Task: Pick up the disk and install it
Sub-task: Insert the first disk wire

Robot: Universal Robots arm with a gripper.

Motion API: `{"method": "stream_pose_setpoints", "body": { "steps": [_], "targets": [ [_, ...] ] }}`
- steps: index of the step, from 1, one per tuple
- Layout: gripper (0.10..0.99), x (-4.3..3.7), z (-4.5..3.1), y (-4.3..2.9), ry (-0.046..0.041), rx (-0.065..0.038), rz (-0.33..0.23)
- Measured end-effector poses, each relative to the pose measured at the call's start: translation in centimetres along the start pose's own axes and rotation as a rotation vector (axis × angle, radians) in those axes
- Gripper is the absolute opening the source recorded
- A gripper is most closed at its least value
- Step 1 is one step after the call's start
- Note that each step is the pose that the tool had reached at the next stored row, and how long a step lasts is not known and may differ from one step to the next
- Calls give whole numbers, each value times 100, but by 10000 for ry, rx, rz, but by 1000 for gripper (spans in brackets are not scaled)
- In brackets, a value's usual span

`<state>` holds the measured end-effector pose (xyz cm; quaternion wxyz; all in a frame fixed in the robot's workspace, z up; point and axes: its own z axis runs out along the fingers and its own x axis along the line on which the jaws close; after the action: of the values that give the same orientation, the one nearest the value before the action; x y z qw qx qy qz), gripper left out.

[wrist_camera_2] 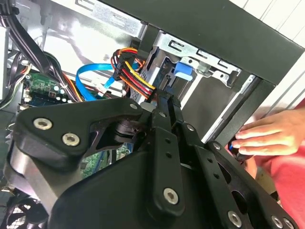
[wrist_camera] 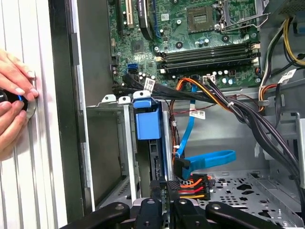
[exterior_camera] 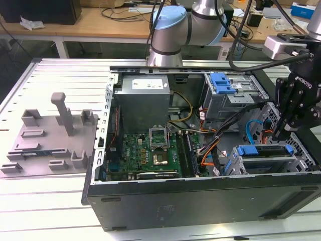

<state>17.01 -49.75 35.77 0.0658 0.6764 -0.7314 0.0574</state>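
Disk (exterior_camera: pixel 266 150) seated on edge in the case's lower drive cage (exterior_camera: pixel 251 165), its blue caddy tab showing.
Gripper (exterior_camera: pixel 287 131) hangs just above the disk's end, fingers pressed nearly together, holding nothing; a person's hand (wrist_camera: pixel 14 102) rests outside the case wall.

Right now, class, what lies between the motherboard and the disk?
A tangle of orange, black and blue cables lies between the motherboard and the disk, as the exterior view shows.
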Motion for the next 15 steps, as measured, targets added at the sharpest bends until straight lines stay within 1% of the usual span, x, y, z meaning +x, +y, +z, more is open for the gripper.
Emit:
{"method": "stream_pose_setpoints", "body": {
  "steps": [5, 15],
  "targets": [
    [165, -2, 11, 2, -4, 35, -197],
    [165, 7, 18, 2, -16, 37, -216]
  ]
}}
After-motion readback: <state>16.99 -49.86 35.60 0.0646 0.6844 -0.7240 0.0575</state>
